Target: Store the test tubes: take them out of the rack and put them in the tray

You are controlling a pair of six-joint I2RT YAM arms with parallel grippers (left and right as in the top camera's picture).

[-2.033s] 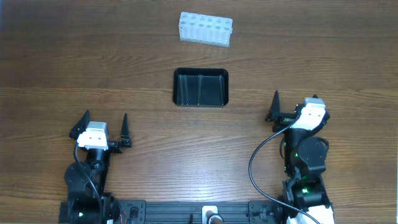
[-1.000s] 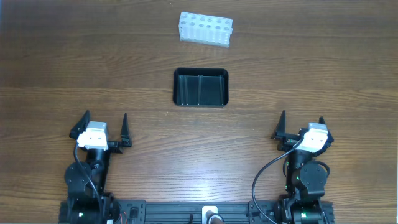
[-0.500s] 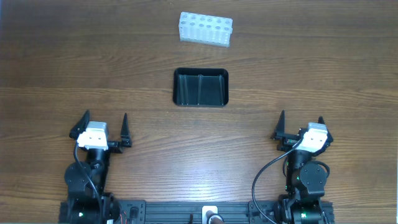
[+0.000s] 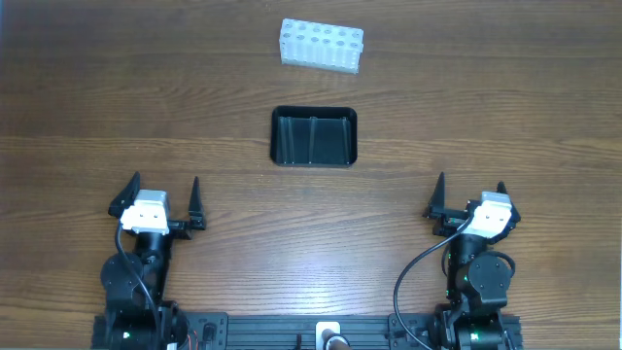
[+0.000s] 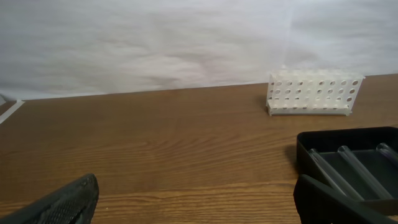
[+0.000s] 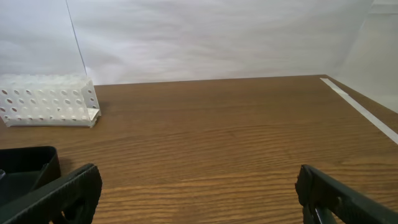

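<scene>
A wooden desk (image 4: 486,97) of mid-brown colour fills the scene, its grain running from side to side in long, dark-streaked bands. Behind its far edge stands a plain white wall (image 5: 155,43), faintly mottled, with no window or fitting on it. In the right wrist view a thin dark line (image 6: 76,37) runs straight down this wall to the desk. A strip of pale tape (image 6: 360,109) lies along the desk near its right edge, and a similar strip (image 5: 9,111) marks the left. The light is soft and even, casting only weak shadows on the wood.
</scene>
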